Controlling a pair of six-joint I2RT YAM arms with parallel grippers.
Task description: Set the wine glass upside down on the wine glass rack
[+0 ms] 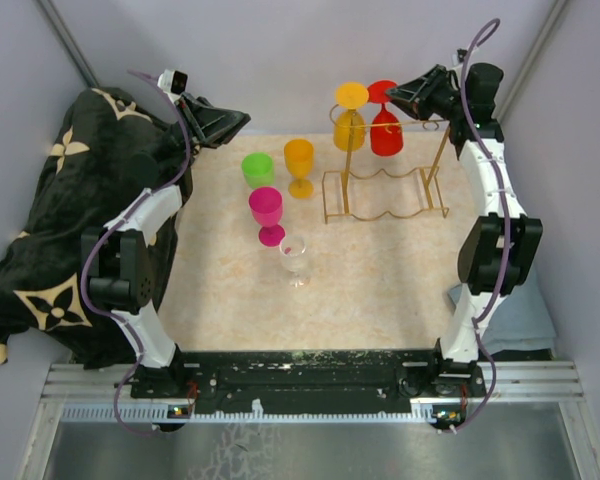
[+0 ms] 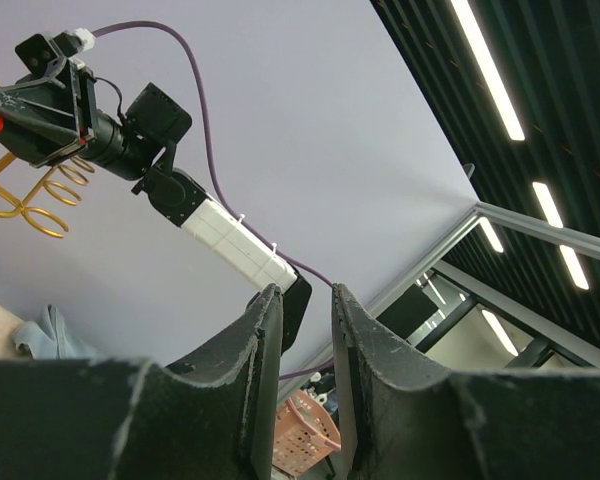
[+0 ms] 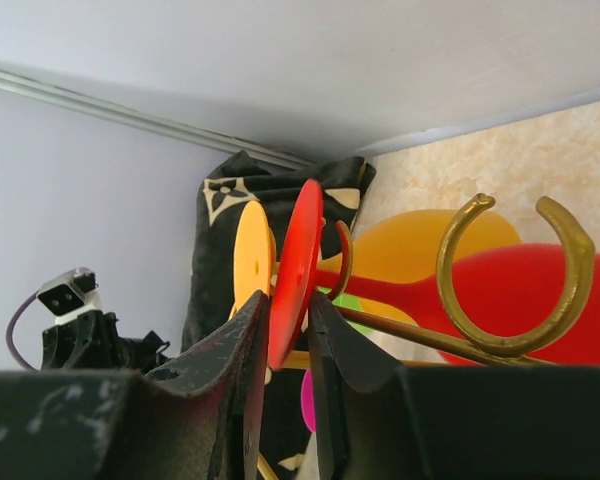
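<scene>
Red glass: upside down on rack, far right corner of tabletop, beside 1 yellow glass.
Right claw: astride the red foot; grip cannot be told.
Left claw: slightly parted, empty, far left corner.

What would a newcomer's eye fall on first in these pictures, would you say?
Probably the red glass and the yellow glass hanging upside down on the gold wire rack at the far right, with the right gripper at the red one's foot. Next, the pink glass, orange glass, green glass and clear glass standing mid-table, and the black patterned blanket at left.
</scene>
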